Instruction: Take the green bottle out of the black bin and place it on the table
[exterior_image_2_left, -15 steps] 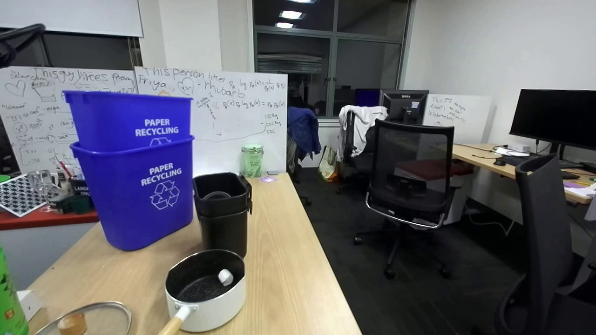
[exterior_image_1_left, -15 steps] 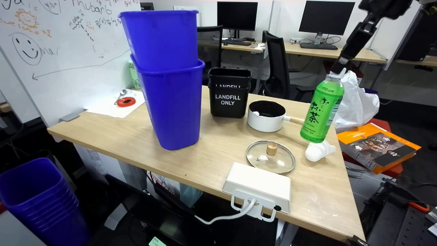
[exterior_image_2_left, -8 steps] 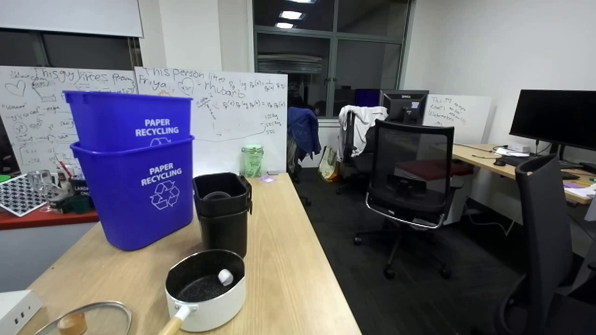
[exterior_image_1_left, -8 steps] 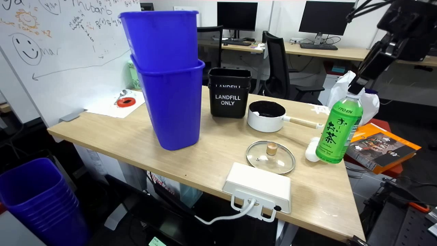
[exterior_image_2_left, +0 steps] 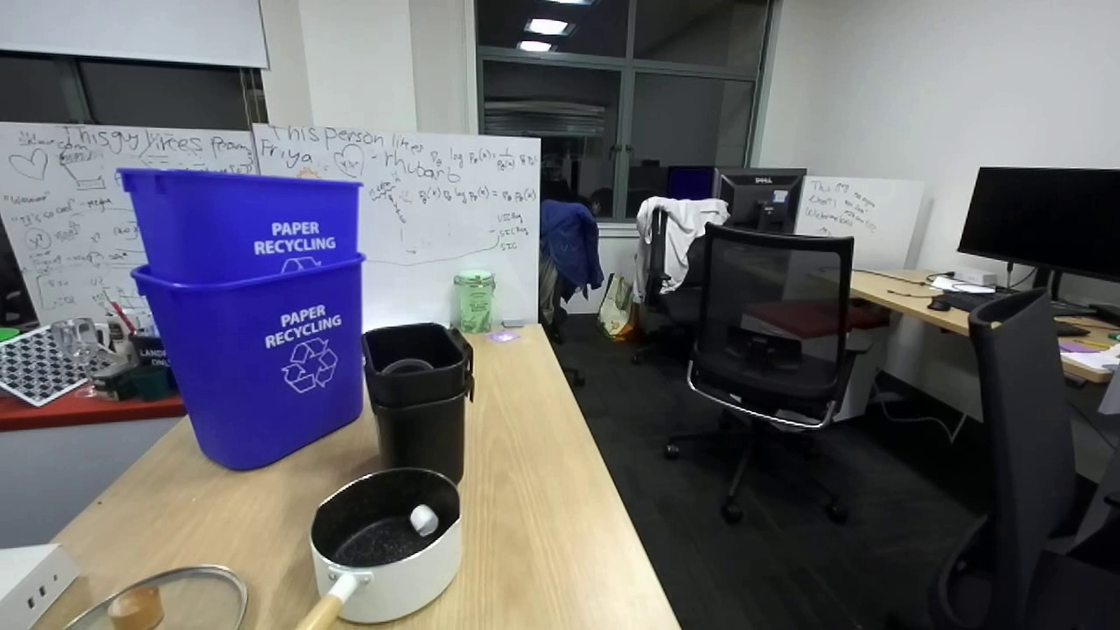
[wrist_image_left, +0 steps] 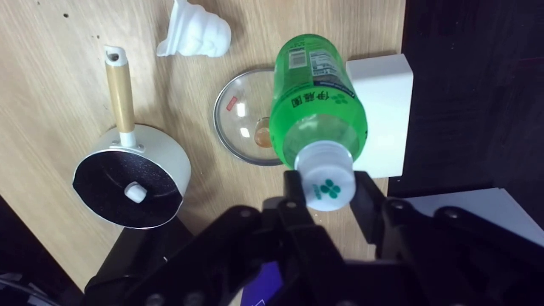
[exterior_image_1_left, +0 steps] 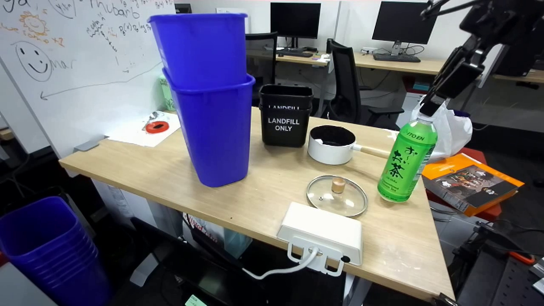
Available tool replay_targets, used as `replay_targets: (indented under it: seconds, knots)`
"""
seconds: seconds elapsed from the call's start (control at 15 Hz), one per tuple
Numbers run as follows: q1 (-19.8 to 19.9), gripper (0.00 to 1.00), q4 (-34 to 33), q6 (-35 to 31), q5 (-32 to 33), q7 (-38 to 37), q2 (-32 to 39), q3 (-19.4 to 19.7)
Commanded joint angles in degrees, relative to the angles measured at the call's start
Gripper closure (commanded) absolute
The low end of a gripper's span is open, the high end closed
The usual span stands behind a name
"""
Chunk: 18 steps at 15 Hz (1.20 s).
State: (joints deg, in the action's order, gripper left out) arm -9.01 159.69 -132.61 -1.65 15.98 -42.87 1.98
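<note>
The green bottle (exterior_image_1_left: 407, 157) has a white cap and a printed label. My gripper (exterior_image_1_left: 426, 111) is shut on its cap, one finger on each side, as the wrist view shows at the gripper (wrist_image_left: 326, 187). The bottle hangs tilted at the table's right part in an exterior view; I cannot tell whether its base touches the table (exterior_image_1_left: 263, 204). The bottle also shows in the wrist view (wrist_image_left: 316, 97). The black bin (exterior_image_1_left: 284, 127) stands upright on the table, apart from the bottle; it also shows in an exterior view (exterior_image_2_left: 424, 437), where bottle and gripper are out of view.
A white pot (exterior_image_1_left: 331, 152) with a wooden handle, a glass lid (exterior_image_1_left: 323, 202) and a white box (exterior_image_1_left: 321, 229) stand near the bottle. A white plastic piece (wrist_image_left: 199, 32) lies beside the lid. Tall stacked blue bins (exterior_image_1_left: 212, 127) stand farther left. An orange book (exterior_image_1_left: 471, 182) lies beyond the table edge.
The gripper has lowered with the bottle and swung right, then moved back left toward the lid. The bottle has left the exterior view where its side showed at the left edge.
</note>
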Motion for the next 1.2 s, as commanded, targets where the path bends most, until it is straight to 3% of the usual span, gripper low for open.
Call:
replay_targets:
  seconds: [0.0, 0.47, 0.53, 1.13]
  knots:
    - [-1.36, 0.92, -0.1, 1.61, -0.58, -0.59, 0.42, -0.54]
    - [-2.77, 0.92, 0.08, 1.63, -1.32, -3.61, 2.4, -2.04]
    - [-2.78, 0.67, 0.08, 2.54, -0.64, -2.29, 0.97, -1.59]
    - [-2.75, 0.67, 0.0, 2.43, -0.7, -3.17, 1.87, -1.95]
